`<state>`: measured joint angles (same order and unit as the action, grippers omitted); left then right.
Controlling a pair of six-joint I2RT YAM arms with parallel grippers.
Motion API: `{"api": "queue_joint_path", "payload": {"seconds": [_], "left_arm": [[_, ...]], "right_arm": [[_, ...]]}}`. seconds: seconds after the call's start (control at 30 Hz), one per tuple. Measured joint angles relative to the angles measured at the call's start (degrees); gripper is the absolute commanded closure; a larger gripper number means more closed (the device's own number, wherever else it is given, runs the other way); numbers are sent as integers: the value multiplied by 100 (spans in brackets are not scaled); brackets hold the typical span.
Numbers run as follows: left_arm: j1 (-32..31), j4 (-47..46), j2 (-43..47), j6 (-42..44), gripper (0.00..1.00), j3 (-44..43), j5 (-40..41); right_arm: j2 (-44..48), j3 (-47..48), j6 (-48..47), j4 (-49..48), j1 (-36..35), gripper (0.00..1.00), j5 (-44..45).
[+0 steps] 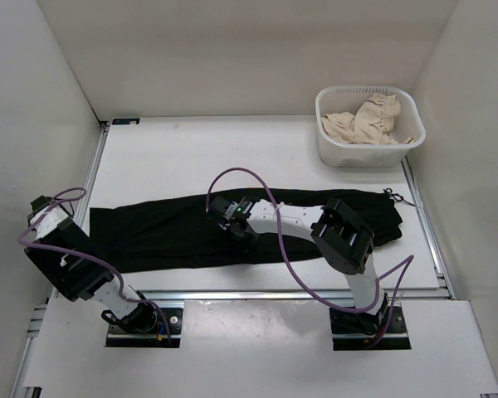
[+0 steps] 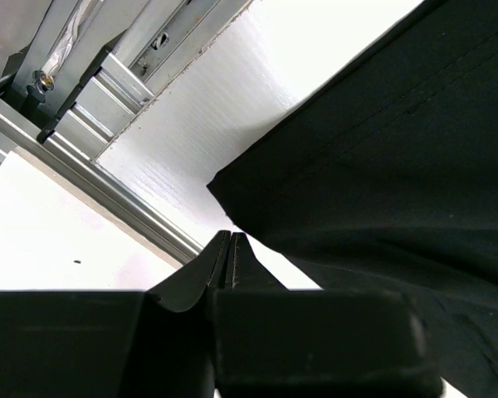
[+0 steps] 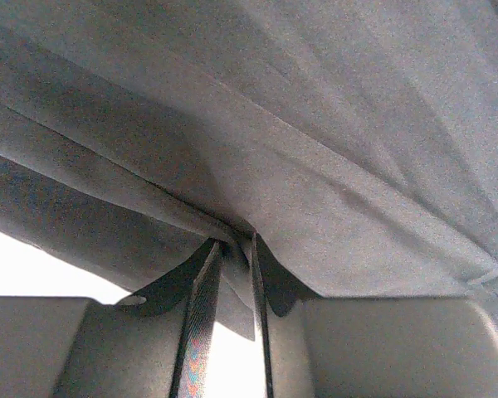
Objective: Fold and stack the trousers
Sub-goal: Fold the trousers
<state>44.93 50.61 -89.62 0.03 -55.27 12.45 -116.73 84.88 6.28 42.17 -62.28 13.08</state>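
- Well to the left of the basket [image 1: 367, 156] and nearer my bases, my right gripper [image 3: 236, 249] sits low on the trousers [image 1: 166, 236], roughly at the middle of their length. Its jaws are nearly together and a thin ridge of black cloth runs up between them, so I read it as pinching a fold of the trousers.
- Around that pinch the fabric tents up in shallow creases and sags away on both sides. It is soft, light, limp stuff that will drape rather than hold a shape.
- The trousers lie flat in one long band on the surface [image 1: 191, 157], starting just in front of the basket and running far to its left.
- Farther left of the basket again, my left gripper [image 2: 228, 240] sits just beside the end corner of the trousers. Its jaws are pressed together with nothing in them, and the surface's metal rail [image 2: 108, 166] is close by.
- As I judge the handling, a mid-length pinch will lift only a peak, and the ends will drag. Corners and seamed edges should give thicker, surer bites, while a thin single layer may slip from my grip.
- The basket itself holds a beige cloth [image 1: 369, 120], apart from the trousers and no part of this job.
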Motion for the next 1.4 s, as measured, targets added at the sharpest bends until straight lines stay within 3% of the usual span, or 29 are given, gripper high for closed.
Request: {"api": "queue_joint_path", "payload": {"seconds": [0.23, 0.33, 0.63, 0.87, 1.07, 1.23, 1.3, 1.33, 1.4], "left_arm": [[2, 0, 0, 0, 86, 0, -2], [2, 0, 0, 2, 86, 0, 0], [9, 0, 0, 2, 86, 0, -2], [66, 20, 0, 2, 86, -96, 0], [66, 15, 4, 0, 86, -186, 4], [66, 17, 4, 0, 86, -184, 4], [66, 13, 4, 0, 86, -179, 17], [68, 15, 4, 0, 86, -173, 24], [66, 17, 4, 0, 86, -153, 35]], "right_arm": [[0, 13, 98, 7, 0, 79, 15], [0, 39, 120, 11, 0, 100, 74], [76, 68, 234, -2, 0, 100, 260], [914, -304, 229, 48, 0, 100, 192], [1574, -839, 221, 103, -15, 100, -118], [1589, -1163, 210, 140, -26, 100, -560], [1488, -1169, 170, 151, -31, 95, -671], [1412, -1161, 149, 162, -33, 77, -723], [1231, -1147, 129, 190, -37, 55, -787]]}}
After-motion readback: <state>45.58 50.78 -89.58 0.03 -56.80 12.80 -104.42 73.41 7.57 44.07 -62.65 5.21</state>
